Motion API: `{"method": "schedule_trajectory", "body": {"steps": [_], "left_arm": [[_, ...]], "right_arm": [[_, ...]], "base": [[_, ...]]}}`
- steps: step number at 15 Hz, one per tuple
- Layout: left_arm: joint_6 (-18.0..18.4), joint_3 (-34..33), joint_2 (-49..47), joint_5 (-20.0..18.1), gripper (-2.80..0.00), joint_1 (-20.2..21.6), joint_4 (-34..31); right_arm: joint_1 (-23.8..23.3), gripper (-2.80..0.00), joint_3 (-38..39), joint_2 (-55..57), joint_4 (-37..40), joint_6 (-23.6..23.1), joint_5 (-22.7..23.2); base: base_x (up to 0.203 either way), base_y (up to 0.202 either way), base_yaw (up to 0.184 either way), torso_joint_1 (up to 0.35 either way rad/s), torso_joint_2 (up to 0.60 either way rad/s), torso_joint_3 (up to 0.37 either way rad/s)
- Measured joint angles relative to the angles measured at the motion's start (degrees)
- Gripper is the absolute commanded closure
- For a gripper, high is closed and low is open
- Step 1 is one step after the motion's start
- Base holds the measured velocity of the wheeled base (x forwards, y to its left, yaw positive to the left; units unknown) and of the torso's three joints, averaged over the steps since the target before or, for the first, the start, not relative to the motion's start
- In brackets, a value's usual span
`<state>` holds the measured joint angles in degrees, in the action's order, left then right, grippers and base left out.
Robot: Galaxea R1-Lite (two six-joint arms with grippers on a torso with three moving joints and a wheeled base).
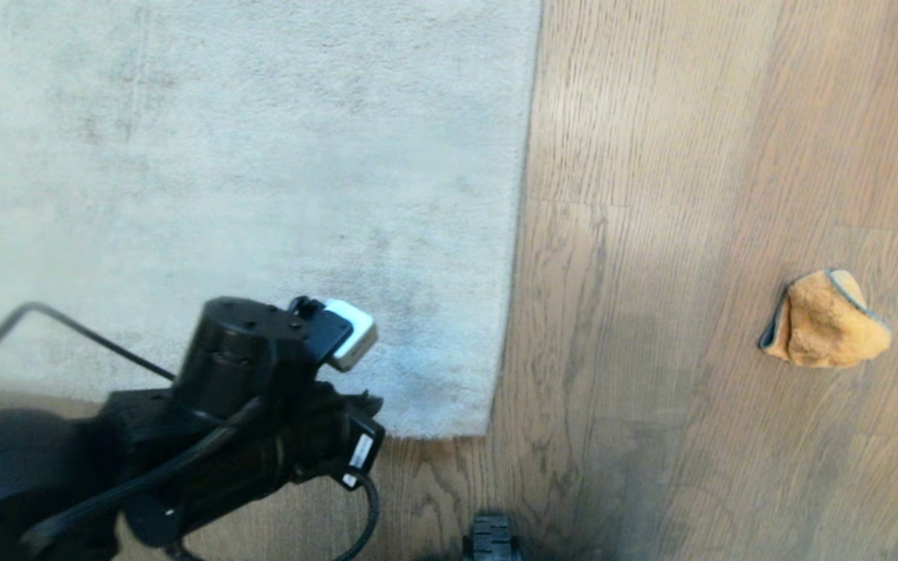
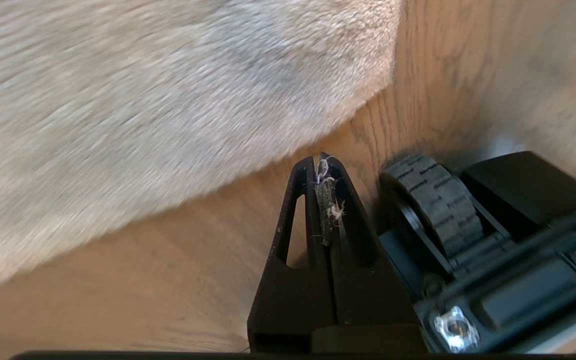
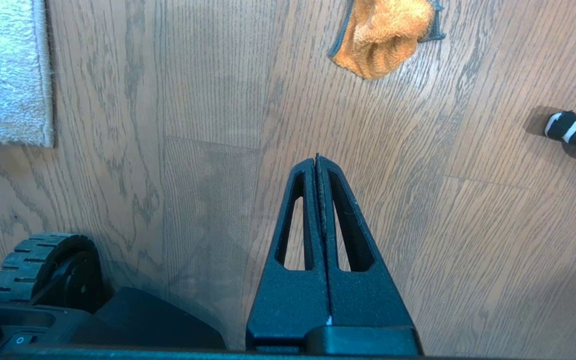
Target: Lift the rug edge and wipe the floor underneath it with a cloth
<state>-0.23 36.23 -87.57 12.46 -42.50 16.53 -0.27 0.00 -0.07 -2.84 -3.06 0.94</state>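
Note:
The pale rug lies flat on the left, and its rug edge runs down to a near corner. Brown wood floor fills the right side. The orange cloth sits crumpled there, well away from the rug, and shows as cloth in the right wrist view. My left arm hangs over the rug's near edge. The left gripper is shut, with only lint stuck between its fingers, over bare floor beside the rug. The right gripper is shut and empty above the floor.
The base's ribbed wheel stands close beside the left gripper and shows as the wheel in the right wrist view. A black object with white stripes lies on the floor to the right of the cloth.

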Motion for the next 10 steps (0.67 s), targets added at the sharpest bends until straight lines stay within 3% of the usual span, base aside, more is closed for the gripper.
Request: {"method": "schedule_trajectory", "body": {"steps": [4, 7, 10], "left_arm": [[-0.4, -9.2, 17.4, 0.1, 0.0, 0.3, -0.5], [-0.3, -13.3, 30.7, 0.1, 0.0, 1.6, -4.6], [1.0, -16.9, 42.2, -1.1, 0.0, 9.3, -8.7]], "right_arm": [[0.0, 0.0, 0.0, 0.0, 0.0, 0.0, 0.0], [0.0, 0.0, 0.0, 0.0, 0.0, 0.0, 0.0], [0.0, 0.0, 0.0, 0.0, 0.0, 0.0, 0.0]], "base": [[0.0, 0.0, 0.0, 0.0, 0.0, 0.0], [0.0, 0.0, 0.0, 0.0, 0.0, 0.0], [0.0, 0.0, 0.0, 0.0, 0.0, 0.0]]}}
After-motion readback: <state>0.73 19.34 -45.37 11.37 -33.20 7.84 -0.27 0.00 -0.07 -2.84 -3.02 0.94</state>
